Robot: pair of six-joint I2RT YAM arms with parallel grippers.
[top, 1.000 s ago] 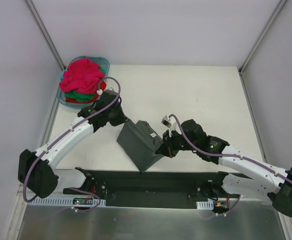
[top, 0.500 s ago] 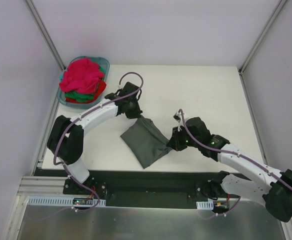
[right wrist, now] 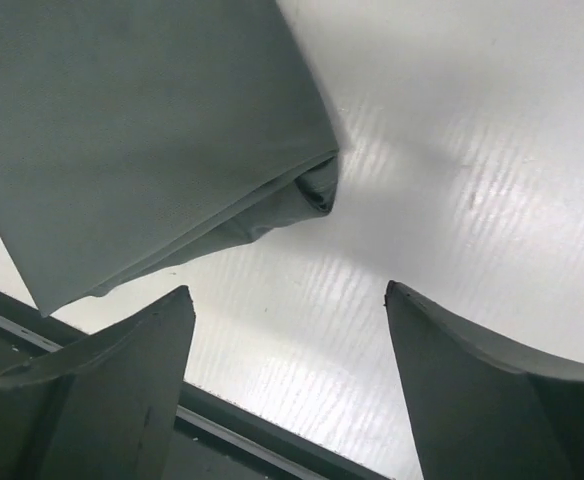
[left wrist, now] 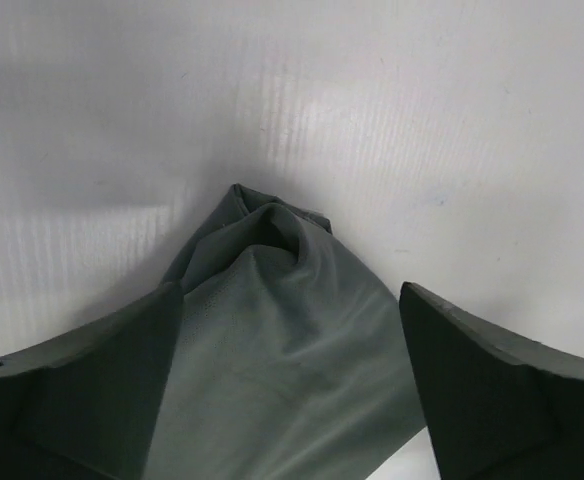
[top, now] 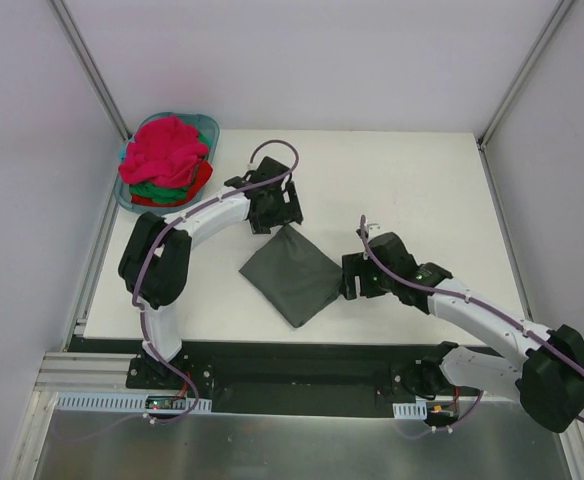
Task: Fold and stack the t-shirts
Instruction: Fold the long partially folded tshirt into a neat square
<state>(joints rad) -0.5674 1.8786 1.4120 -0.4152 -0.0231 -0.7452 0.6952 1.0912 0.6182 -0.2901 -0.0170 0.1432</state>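
Note:
A dark charcoal t-shirt [top: 292, 272], folded into a rough square, lies flat on the white table. My left gripper [top: 277, 212] hovers over its far corner, open. In the left wrist view that bunched corner [left wrist: 272, 330] lies between the spread fingers [left wrist: 92, 380], touching neither. My right gripper [top: 357, 277] stands open just off the shirt's right corner. The right wrist view has the folded edge [right wrist: 142, 130] to the upper left, bare table between the jaws. More t-shirts sit heaped in the basket: pink-red [top: 164, 147] on top, green [top: 157, 187] and red [top: 200, 178] below.
The teal basket [top: 212, 124] stands at the table's far left corner. A black rail [top: 292, 362] runs along the near edge, seen as a dark strip [right wrist: 242, 430] in the right wrist view. White walls with metal posts enclose the sides.
Both grippers went from shut on the grey shirt to open and let it go. The shirt, lifted and draped before, now lies flat. The left gripper moved farther and rightward.

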